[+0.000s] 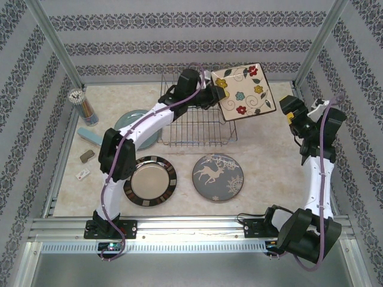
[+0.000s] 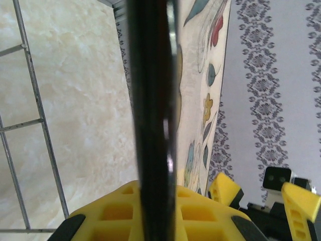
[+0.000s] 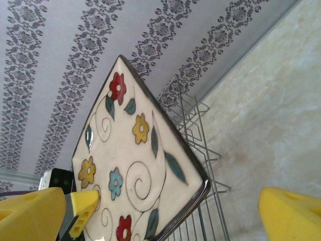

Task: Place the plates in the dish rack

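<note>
Your left gripper (image 1: 215, 94) is closed tightly on the left edge of the square flower plate (image 1: 244, 91). In the left wrist view you see this plate from its edge, with the dark border standing between the yellow fingers (image 2: 115, 213). The plate is held in the air, tilted, over the far right corner of the dish rack (image 1: 197, 128), and its painted face looks up toward the top camera. From the pictures I cannot tell if its lower edge touches the wires of the rack.

Your right gripper (image 1: 289, 110) has its jaws wide apart and holds nothing. It is near the right side of the flower plate and points at it, but is apart from it.

The other three plates lie flat on the table (image 1: 269, 173). The light-blue plate (image 1: 127, 121) is left of the rack, partly hidden behind your left arm (image 1: 143, 128). The brown-rimmed plate (image 1: 150, 180) and the grey reindeer plate (image 1: 218, 177) lie side by side in front of the rack, nearer to the arm bases.
</note>
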